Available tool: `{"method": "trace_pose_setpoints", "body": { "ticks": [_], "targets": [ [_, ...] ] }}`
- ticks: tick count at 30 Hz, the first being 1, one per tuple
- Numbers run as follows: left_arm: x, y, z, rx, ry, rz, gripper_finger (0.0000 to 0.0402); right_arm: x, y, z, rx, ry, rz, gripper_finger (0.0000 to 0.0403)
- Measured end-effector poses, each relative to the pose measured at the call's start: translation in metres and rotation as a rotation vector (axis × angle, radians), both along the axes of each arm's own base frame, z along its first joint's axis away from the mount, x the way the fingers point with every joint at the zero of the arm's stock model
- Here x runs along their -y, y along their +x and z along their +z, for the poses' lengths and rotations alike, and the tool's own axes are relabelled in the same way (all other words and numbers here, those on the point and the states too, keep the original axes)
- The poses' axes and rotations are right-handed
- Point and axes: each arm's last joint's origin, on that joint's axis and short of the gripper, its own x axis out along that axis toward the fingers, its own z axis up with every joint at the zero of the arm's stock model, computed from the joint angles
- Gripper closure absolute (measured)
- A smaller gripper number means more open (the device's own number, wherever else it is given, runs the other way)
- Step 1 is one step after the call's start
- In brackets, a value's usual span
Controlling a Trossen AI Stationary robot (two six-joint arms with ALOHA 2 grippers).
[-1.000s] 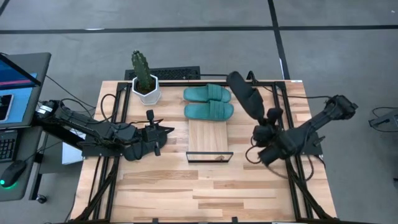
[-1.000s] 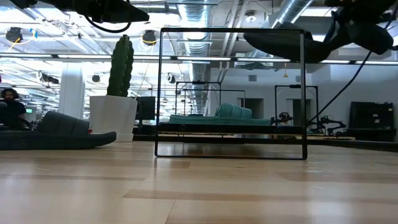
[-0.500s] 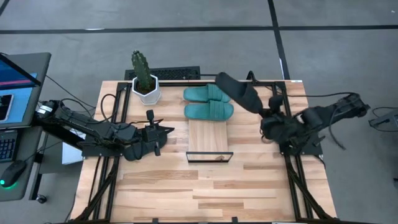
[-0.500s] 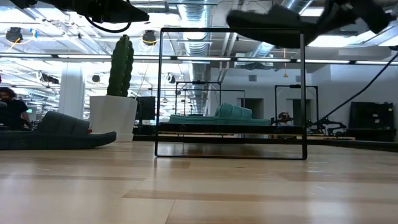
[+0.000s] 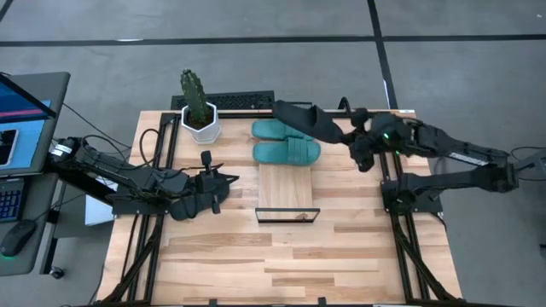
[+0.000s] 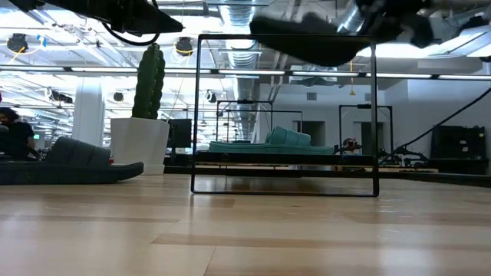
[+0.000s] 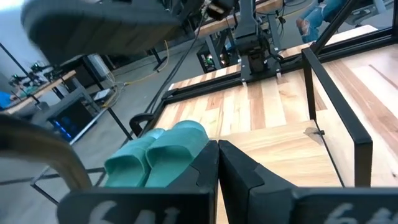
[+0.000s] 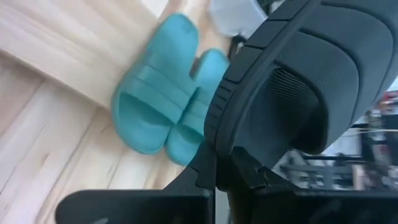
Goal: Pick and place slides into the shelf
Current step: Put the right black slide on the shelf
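My right gripper is shut on a black slide, which hangs in the air over the shelf's far end; it also shows high in the low view as a black slide. Two teal slides lie side by side, soles down, on the far end of the light-wood shelf. A second black slide lies on the table at the left of the low view. My left gripper is shut and hovers left of the shelf, touching nothing. My right gripper pinches the black slide between its two fingers at the end nearest the table's right edge; the gripper hides the exact spot. The fingers come slanting down from the right, along the slide's length. The slide is lifted clear and roughly level.
A potted cactus stands at the far left of the table. The shelf's black wire frame rises at its near end. A keyboard lies past the far edge, and black rails run along both table sides.
My right arm has stretched out, carrying the black slide up and toward the far-left, from beside the shelf's right to above the teal slides. The slide has swung from pointing at the far edge to lying more across the table.
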Motion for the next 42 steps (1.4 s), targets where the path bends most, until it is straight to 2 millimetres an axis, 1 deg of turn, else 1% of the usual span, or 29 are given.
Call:
{"method": "trace_pose_setpoints", "body": {
  "ticks": [4,7,9,13,17,24,29,34,36,42],
  "targets": [
    [0.000,0.000,-0.002,-0.008,-0.036,0.006,0.0401,0.021,0.013,-0.011,-0.044,0.069,0.048,0.0400],
    [0.000,-0.001,-0.003,-0.016,-0.059,0.011,0.0401,0.027,0.025,-0.021,-0.096,0.103,0.078,0.0400],
    [0.000,-0.001,-0.004,-0.021,-0.074,0.014,0.0401,0.028,0.033,-0.029,-0.140,0.124,0.090,0.0400],
    [0.000,-0.001,-0.007,-0.043,-0.086,0.021,0.0401,0.021,0.043,-0.041,-0.214,0.170,0.147,0.0400],
    [0.000,-0.002,-0.009,-0.053,-0.100,0.032,0.0401,0.009,0.049,-0.045,-0.246,0.203,0.197,0.0400],
    [-0.001,-0.002,-0.009,-0.050,-0.107,0.038,0.0401,-0.015,0.054,-0.045,-0.246,0.223,0.263,0.0400],
    [-0.001,-0.002,-0.008,-0.049,-0.108,0.038,0.0401,-0.026,0.055,-0.045,-0.253,0.230,0.303,0.0400],
    [-0.001,-0.002,-0.008,-0.049,-0.108,0.037,0.0401,-0.027,0.055,-0.046,-0.255,0.247,0.282,0.0400],
    [-0.001,-0.002,-0.008,-0.049,-0.108,0.037,0.0401,-0.027,0.058,-0.049,-0.268,0.253,0.266,0.0400],
    [-0.001,-0.002,-0.009,-0.053,-0.107,0.037,0.0401,-0.028,0.072,-0.065,-0.346,0.253,0.233,0.0400]
  ]
}}
